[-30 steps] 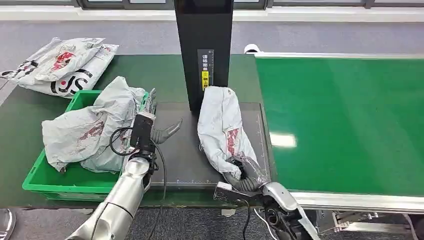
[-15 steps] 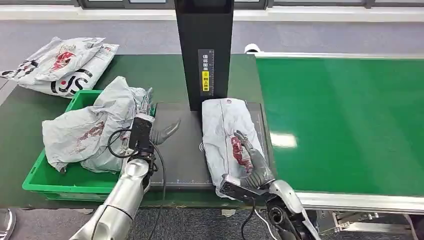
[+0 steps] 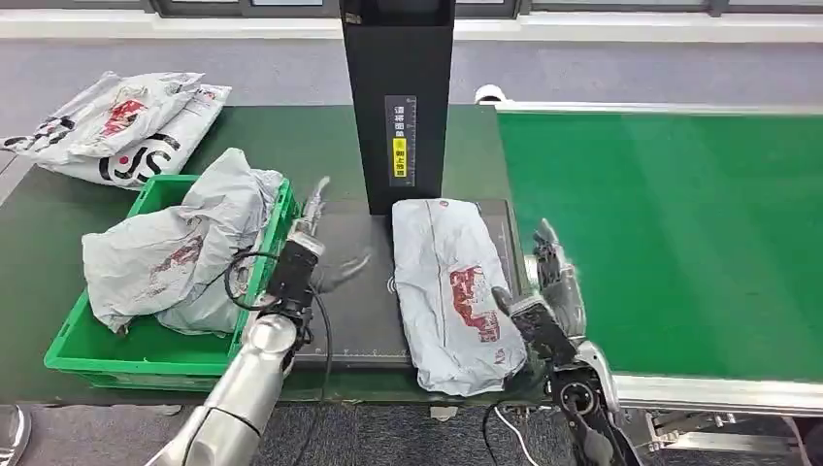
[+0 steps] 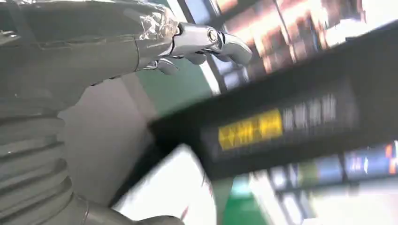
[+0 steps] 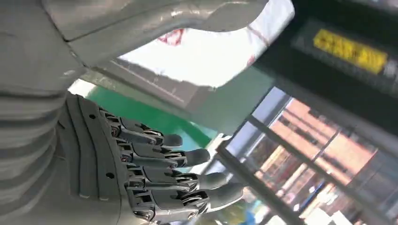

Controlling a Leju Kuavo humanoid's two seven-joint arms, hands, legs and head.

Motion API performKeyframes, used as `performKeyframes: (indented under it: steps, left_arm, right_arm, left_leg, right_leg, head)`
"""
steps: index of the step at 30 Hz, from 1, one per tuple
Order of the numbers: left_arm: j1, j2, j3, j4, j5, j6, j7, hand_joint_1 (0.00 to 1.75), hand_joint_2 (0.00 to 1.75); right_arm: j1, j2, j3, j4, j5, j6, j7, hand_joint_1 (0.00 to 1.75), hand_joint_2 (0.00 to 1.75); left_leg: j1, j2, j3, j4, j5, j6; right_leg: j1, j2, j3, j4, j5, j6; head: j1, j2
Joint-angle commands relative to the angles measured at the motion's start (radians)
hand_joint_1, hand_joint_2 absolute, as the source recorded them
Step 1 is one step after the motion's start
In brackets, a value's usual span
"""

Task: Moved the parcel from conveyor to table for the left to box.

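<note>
The parcel (image 3: 453, 293), a crinkled grey plastic mailer with a red printed patch, lies flat on the dark mat (image 3: 354, 301) of the desk (image 3: 291, 146) in the lower middle of the head view, just beside the green conveyor (image 3: 670, 233) and below the black post (image 3: 396, 97). The right robot hand (image 3: 548, 286) stands at the parcel's right edge, fingers straight and spread, released and holding nothing; the right wrist view shows its dark ribbed fingers (image 5: 155, 173) extended. The left robot hand (image 3: 315, 248) hovers over the mat left of the parcel, blurred, fingers apart and empty. A green plastic crate (image 3: 146, 354) at lower left holds crumpled grey bags (image 3: 175, 252). The post carries a yellow label (image 3: 398, 155) with small writing too fine to read.
</note>
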Motion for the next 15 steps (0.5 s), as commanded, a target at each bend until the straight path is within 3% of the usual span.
performKeyframes:
  steps: [1,9,15]
  left_arm:
    - [-0.09,-0.014,-0.3,0.325,-0.214,-0.026,0.058,0.0,1.75]
    - [-0.123,-0.034,-0.468,0.475,-0.437,-0.069,0.194,0.0,1.75]
    - [-0.125,-0.032,-0.466,0.486,-0.443,-0.068,0.193,0.0,1.75]
  right_arm:
    - [-0.077,0.058,-0.201,0.073,-0.086,0.056,-0.007,0.0,1.75]
    - [-0.098,0.076,-0.2,0.049,-0.106,0.089,-0.003,0.0,1.75]
    - [-0.105,0.075,-0.198,0.067,-0.105,0.082,-0.004,0.0,1.75]
  left_leg:
    - [0.0,-0.001,0.002,-0.001,0.001,0.0]
    - [0.0,0.001,0.003,-0.001,0.0,-0.001]
    - [0.001,0.003,0.003,-0.001,-0.001,0.0]
  right_leg:
    - [0.0,-0.003,0.003,-0.002,0.0,-0.001]
    - [0.001,-0.001,0.003,-0.002,0.0,-0.001]
    - [0.001,0.001,0.003,-0.002,0.0,-0.001]
  head:
    - [0.0,0.0]
    - [0.0,0.0]
    - [0.0,0.0]
